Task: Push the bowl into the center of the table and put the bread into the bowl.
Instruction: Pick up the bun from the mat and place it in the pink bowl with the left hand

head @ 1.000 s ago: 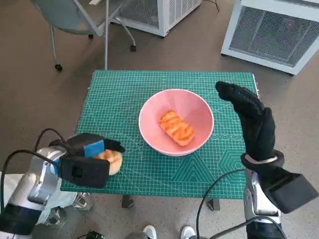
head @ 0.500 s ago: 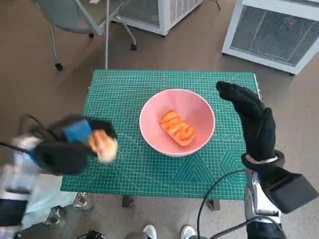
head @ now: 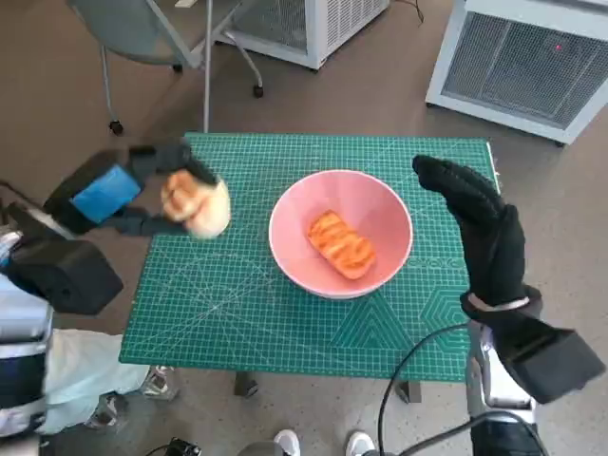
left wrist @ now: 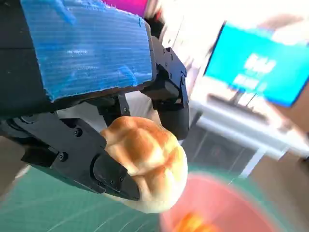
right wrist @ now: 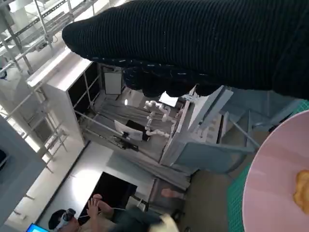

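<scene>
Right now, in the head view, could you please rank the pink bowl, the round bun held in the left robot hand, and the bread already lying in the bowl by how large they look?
1. Pink bowl, clearly largest.
2. Round bun, pinched by the left robot hand.
3. Bread in the bowl.

The last two look nearly alike, and the bun is lifted nearer the camera, so their order is unsure.

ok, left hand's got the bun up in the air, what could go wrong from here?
1. The round bun bulges out past the left hand's fingers in the left wrist view, so it could slip before reaching the pink bowl.
2. The bowl already holds a bread piece; the bun may land on it and roll.
3. The right hand hangs well above the bowl's rim, off to its right, and could nudge it if lowered.
</scene>
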Motion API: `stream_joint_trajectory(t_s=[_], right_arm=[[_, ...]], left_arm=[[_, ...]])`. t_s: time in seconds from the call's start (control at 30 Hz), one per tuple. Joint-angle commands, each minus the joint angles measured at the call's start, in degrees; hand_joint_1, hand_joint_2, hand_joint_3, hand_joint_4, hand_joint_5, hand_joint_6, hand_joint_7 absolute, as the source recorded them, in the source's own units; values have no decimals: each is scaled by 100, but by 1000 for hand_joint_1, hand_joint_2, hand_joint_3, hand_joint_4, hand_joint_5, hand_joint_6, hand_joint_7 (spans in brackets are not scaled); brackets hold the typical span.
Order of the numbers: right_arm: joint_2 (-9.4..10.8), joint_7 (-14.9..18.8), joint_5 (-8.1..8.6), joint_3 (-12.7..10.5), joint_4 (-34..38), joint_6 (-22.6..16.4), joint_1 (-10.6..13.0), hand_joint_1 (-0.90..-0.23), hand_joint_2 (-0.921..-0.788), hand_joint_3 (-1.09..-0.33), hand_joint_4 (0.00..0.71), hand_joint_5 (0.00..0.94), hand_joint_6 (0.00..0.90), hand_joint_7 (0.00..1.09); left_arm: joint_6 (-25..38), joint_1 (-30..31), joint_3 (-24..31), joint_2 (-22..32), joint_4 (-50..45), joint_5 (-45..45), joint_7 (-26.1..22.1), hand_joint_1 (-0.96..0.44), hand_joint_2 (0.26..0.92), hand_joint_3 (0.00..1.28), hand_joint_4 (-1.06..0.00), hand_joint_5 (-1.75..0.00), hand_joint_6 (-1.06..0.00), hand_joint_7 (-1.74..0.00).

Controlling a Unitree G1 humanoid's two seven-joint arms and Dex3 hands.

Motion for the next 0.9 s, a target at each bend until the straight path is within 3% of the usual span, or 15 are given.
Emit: stream_joint_trajectory(t_s=[0.03, 0.27, 0.47, 0.8, 0.87, 0.9], right_arm=[[1, 72, 62, 12, 73, 42, 62, -721, -921, -809, 127, 4, -1, 377], [-13, 88, 95, 4, 8, 79, 107, -721, -921, -810, 126, 3, -1, 375], [-31, 55, 71, -14, -92, 106, 172, -720, -921, -812, 125, 2, -1, 372], [-48, -31, 20, -74, -281, 151, 291, -710, -921, -816, 128, 4, -1, 368], [-51, -48, 24, -86, -330, 170, 318, -708, -921, -816, 130, 4, -1, 368], [-52, -57, 25, -89, -352, 180, 330, -708, -921, -816, 130, 5, -1, 368]], left_arm=[[66, -386, -261, -223, -214, 185, 71, 0, 920, 114, -667, -1248, -553, -1186], [131, -1025, -798, -632, -155, 448, -42, -1, 920, 134, -630, -1332, -557, -1137], [316, -1471, -1249, -1147, 79, 729, 10, -1, 920, 116, -666, -1216, -548, -1223], [234, -1930, -1751, -1743, 1026, 972, 20, 0, 920, 49, -748, -1127, -612, -1153], [239, -1929, -1794, -1812, 1206, 950, -28, 0, 921, 121, -670, -1211, -526, -1234], [235, -1923, -1812, -1837, 1290, 939, -55, -12, 912, 123, -581, -1044, -455, -1120]])
